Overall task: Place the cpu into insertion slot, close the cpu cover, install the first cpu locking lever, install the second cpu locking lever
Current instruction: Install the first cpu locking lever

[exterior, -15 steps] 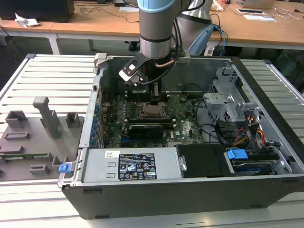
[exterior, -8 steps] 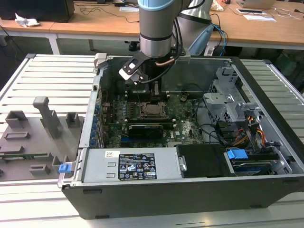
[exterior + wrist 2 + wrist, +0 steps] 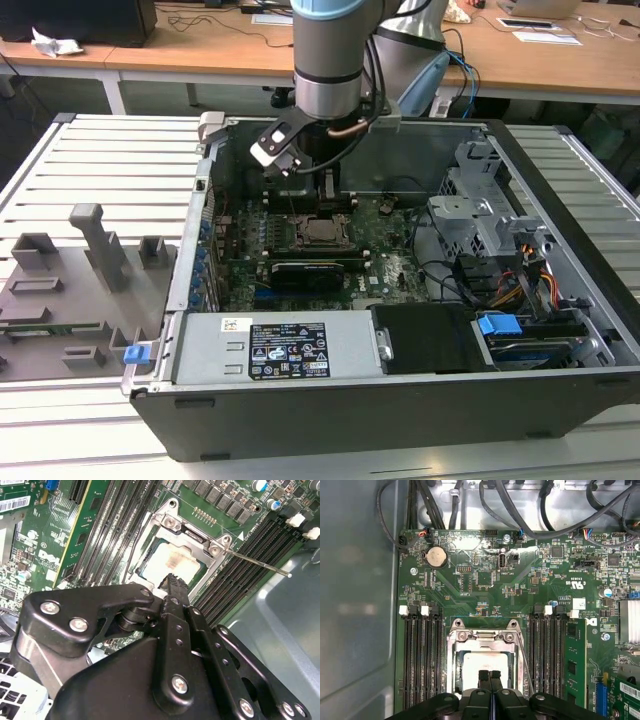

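- Gripper (image 3: 490, 675): fingers pressed together, nothing between them, tips at the cpu (image 3: 479, 664); cannot tell if they touch.
- The cpu sits in the insertion slot (image 3: 322, 231), pale face directly under the fingertips in both wrist views.
- The cpu cover (image 3: 453, 647) lies flat, framing the cpu around the fingertips.
- Thin locking lever (image 3: 257, 562) angles out from the cover's corner, across the memory slots (image 3: 422, 652).
- Green board (image 3: 485, 587) farther out, inside an open computer case (image 3: 560, 200).

The slatted grey table (image 3: 120, 150) carries an open computer case (image 3: 350, 415) (lying flat) beside a grey fixture plate (image 3: 60, 310).
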Robot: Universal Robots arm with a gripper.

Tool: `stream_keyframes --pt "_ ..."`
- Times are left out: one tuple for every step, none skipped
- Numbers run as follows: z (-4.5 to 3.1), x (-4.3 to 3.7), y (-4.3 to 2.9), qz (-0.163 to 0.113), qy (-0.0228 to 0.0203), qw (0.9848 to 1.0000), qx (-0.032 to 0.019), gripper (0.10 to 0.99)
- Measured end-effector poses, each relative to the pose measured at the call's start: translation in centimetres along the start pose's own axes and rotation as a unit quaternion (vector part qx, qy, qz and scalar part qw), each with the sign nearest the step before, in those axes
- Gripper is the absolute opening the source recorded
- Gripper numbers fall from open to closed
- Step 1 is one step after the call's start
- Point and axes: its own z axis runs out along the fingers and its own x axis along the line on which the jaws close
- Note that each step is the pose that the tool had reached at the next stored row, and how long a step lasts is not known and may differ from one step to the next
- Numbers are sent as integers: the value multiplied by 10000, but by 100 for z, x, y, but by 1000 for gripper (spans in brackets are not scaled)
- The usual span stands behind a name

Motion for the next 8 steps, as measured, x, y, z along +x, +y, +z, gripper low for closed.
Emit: stream_keyframes --pt "-3 0 0 0 0 10000 0 106" --pt "-6 0 0 0 0 10000 0 106" --pt "-8 0 0 0 0 10000 0 106" --pt "-10 0 1 0 0 10000 0 106" --pt "-14 0 1 0 -1 10000 0 106" --pt "-21 0 1 0 -1 10000 1 106" --pt "-30 0 2 0 -1 10000 1 106" --pt "-42 1 2 0 -1 10000 0 106"
